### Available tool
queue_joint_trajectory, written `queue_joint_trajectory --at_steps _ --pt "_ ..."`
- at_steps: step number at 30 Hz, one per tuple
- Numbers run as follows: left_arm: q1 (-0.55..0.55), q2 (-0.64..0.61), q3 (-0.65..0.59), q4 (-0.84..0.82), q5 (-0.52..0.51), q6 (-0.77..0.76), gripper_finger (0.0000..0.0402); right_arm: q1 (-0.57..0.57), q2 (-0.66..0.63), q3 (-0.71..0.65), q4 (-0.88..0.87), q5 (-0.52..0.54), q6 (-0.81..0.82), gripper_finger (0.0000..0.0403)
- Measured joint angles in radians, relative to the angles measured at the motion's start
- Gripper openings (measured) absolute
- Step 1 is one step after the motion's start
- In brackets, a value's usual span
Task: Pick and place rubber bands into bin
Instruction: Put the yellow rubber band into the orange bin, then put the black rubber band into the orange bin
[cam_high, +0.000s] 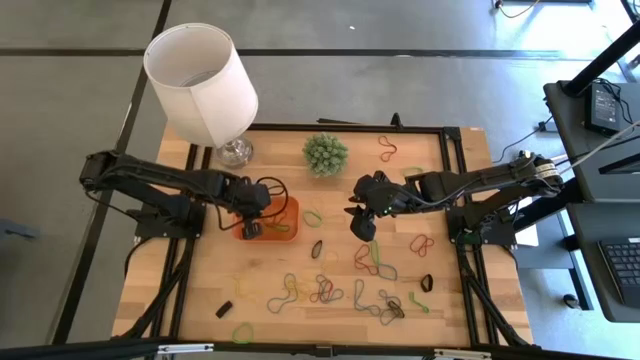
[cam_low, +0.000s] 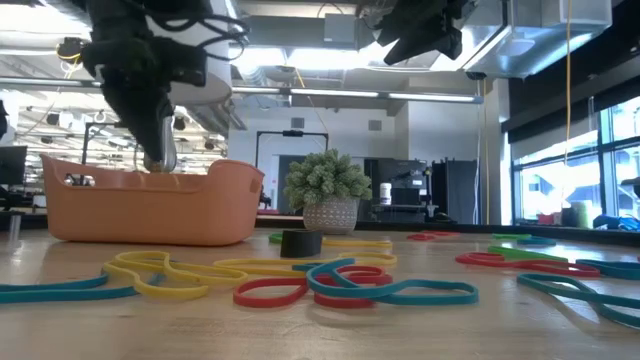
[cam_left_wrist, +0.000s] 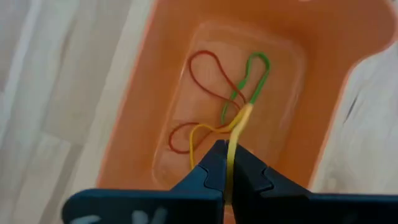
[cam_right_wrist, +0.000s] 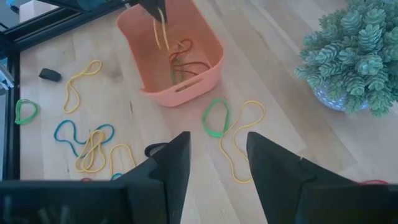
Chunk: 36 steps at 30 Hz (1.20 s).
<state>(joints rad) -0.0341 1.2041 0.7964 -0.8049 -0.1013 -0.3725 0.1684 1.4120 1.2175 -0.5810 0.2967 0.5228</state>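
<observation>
Bin (cam_high: 285, 222) sits left of the counter's (cam_high: 215, 275) centre; above it the left gripper (cam_left_wrist: 227, 163) pinches a yellow rubber band (cam_left_wrist: 236, 127) dangling inside. Loose rubber bands (cam_high: 330, 290) litter the near edge, and the right gripper (cam_right_wrist: 217, 155) hovers mid-counter, fingers apart

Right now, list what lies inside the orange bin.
Inside the bin: red bands, a green band, and a yellow band dangling from the left gripper. That gripper hides the near end.
</observation>
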Motion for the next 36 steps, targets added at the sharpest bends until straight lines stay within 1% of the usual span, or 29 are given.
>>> queue_joint_trajectory --at_steps 6,11,15,18,21,27,31,36 --pt "0.0 0.0 -0.049 0.078 0.002 -0.009 0.007 0.0 0.0 0.0 0.0 0.045 0.0 0.0162" --pt "0.001 0.0 -0.054 0.085 -0.001 -0.01 0.0117 0.0 0.0 0.0 0.0 0.05 0.002 0.0162" --pt "0.001 0.0 -0.054 0.093 -0.001 -0.01 0.0133 0.0 0.0 0.0 -0.02 0.05 0.036 0.0162" --pt "0.001 0.0 -0.054 0.118 -0.012 -0.01 0.0133 0.003 0.001 0.0 -0.1 0.05 0.111 0.0159" --pt "0.001 0.0 -0.054 0.151 -0.012 -0.009 0.0129 0.021 0.001 0.0 -0.222 0.052 0.239 0.0147" --pt "0.001 0.0 -0.053 0.203 -0.009 0.02 0.0117 0.115 0.001 0.0 -0.472 0.037 0.631 0.0115" --pt "0.001 0.0 -0.053 0.247 0.006 0.052 0.0106 0.195 0.002 0.0 -0.559 0.004 0.895 0.0108" --pt "0.001 0.0 -0.053 0.332 0.029 0.102 0.0094 0.29 0.025 0.0 -0.603 -0.005 1.134 0.0116"
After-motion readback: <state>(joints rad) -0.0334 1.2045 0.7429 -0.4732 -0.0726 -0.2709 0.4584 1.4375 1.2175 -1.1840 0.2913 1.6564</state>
